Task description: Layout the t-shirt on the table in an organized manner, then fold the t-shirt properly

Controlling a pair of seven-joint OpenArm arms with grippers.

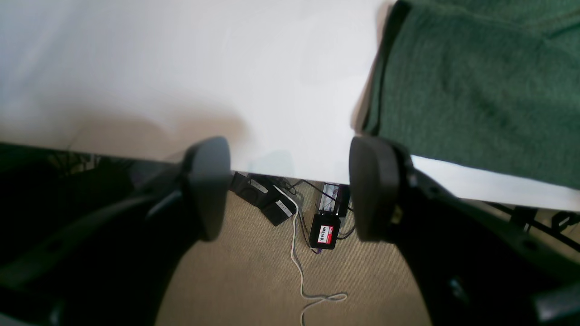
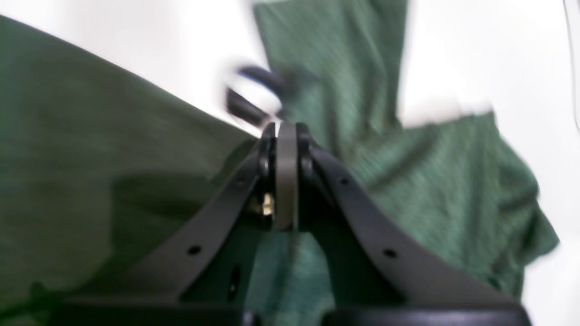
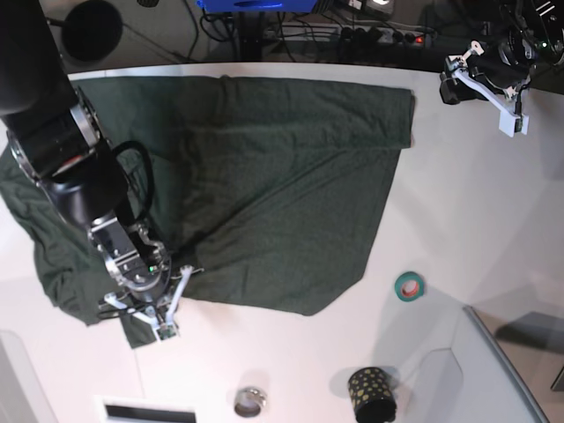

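A: Shirt position first. Where does the t-shirt [image 3: 264, 185] lie on the table [image 3: 441, 229]?

B: It covers the table's upper-left part in the base view, spread but skewed. One straight edge runs along the far rim from about 10 o'clock to 1 o'clock, ending in a corner near the left gripper [image 3: 480, 84]. The lower edge slants down towards 6 o'clock, and a rumpled mass hangs at 8 o'clock under the right arm.

A: And the grippers?

B: The right gripper [image 3: 150, 310] sits at 7 o'clock, over the shirt's near-left fringe. In its wrist view the jaws are pressed together, with green cloth all around; whether a fold is pinched between them cannot be told, as the view is blurred. The left gripper stands at 1 o'clock with its jaws spread wide and nothing between them. Its wrist view shows the shirt's edge just beside one finger [image 1: 374, 190], off to 2 o'clock, apparently not touching it.

A: Which relation governs the next move?

B: Judging by the layout, the cloth's long axis runs from 2 o'clock to 8 o'clock, askew to the table's edges. The far-right corner is nearer the left gripper, the bunched near-left portion nearer the right. Squaring the shirt probably calls for each arm to take its own side.
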